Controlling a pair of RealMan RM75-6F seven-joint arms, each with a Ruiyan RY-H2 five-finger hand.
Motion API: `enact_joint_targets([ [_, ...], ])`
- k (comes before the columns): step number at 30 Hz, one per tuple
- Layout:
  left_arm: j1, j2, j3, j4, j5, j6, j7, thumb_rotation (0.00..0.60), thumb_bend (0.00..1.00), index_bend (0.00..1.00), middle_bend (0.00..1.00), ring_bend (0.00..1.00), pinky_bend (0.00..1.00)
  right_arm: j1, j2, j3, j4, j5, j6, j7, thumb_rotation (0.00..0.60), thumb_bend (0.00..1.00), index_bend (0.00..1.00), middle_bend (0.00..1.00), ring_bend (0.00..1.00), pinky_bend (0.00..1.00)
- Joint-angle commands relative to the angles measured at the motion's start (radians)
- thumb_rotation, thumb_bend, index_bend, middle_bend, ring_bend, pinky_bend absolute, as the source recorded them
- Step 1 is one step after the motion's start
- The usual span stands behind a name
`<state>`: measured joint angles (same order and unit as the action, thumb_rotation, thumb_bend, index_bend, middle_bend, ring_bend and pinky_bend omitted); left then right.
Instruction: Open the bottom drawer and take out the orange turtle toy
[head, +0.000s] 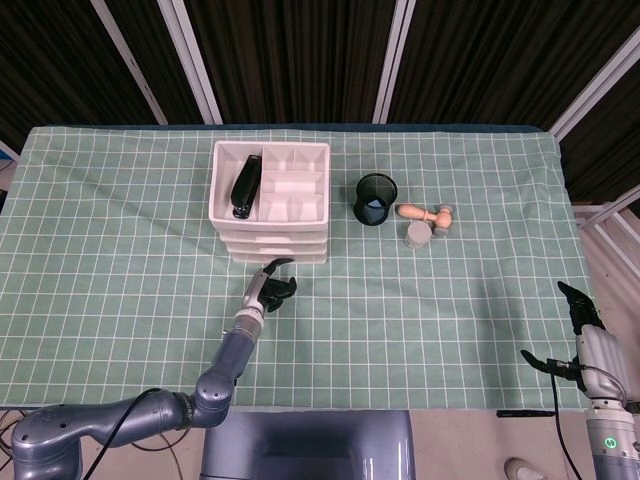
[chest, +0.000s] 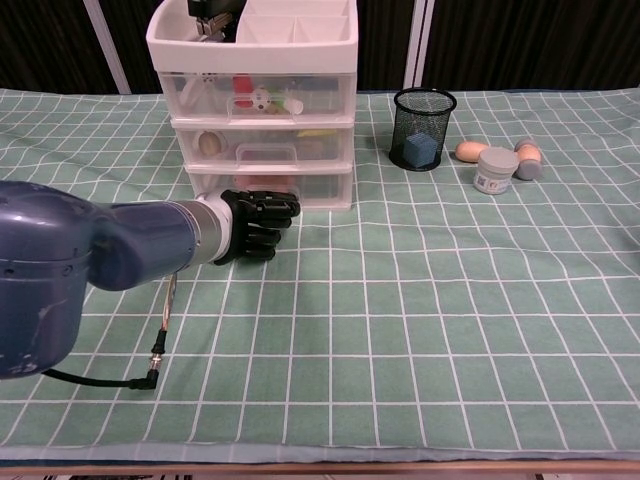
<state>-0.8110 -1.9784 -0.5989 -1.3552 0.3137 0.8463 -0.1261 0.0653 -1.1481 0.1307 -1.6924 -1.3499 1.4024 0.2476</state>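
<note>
Green checked tablecloth (head: 120, 230) over the whole tabletop. White three-drawer unit (chest: 262, 120) toward the back edge, left of centre, bottom drawer (chest: 268, 187) closed. Left hand (chest: 255, 224) right at that drawer front, fingers curled, gripping nothing. Right hand (head: 580, 318) off the front right corner, fingers apart. Orange turtle toy (chest: 270, 183) barely visible inside the bottom drawer.

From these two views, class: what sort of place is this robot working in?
Probably a robot lab or test bench: a checked green tablecloth laid out with staged props, a three-drawer plastic organiser and a mesh pen cup, before dark panelled walls.
</note>
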Motion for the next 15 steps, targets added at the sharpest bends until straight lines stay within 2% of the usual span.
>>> enact_joint_targets([
  [1, -0.003, 0.001, 0.001, 0.003, -0.006, -0.004, 0.003, 0.600, 0.56, 0.24, 1.00, 1.00, 1.00, 0.000, 0.000, 0.000, 0.000, 0.000, 0.000, 0.000, 0.600, 0.13, 0.00, 0.10, 0.00, 0.18],
  [10, -0.001, 0.009, 0.012, -0.005, -0.014, -0.014, 0.006, 0.600, 0.56, 0.28, 1.00, 1.00, 1.00, -0.001, 0.000, 0.001, 0.000, 0.001, 0.001, 0.000, 0.600, 0.13, 0.00, 0.10, 0.00, 0.18],
  [15, 0.018, 0.022, 0.034, -0.038, -0.002, -0.008, 0.006, 0.600, 0.56, 0.28, 1.00, 1.00, 1.00, -0.001, 0.000, 0.001, 0.000, 0.001, 0.001, 0.000, 0.600, 0.13, 0.00, 0.10, 0.00, 0.18],
])
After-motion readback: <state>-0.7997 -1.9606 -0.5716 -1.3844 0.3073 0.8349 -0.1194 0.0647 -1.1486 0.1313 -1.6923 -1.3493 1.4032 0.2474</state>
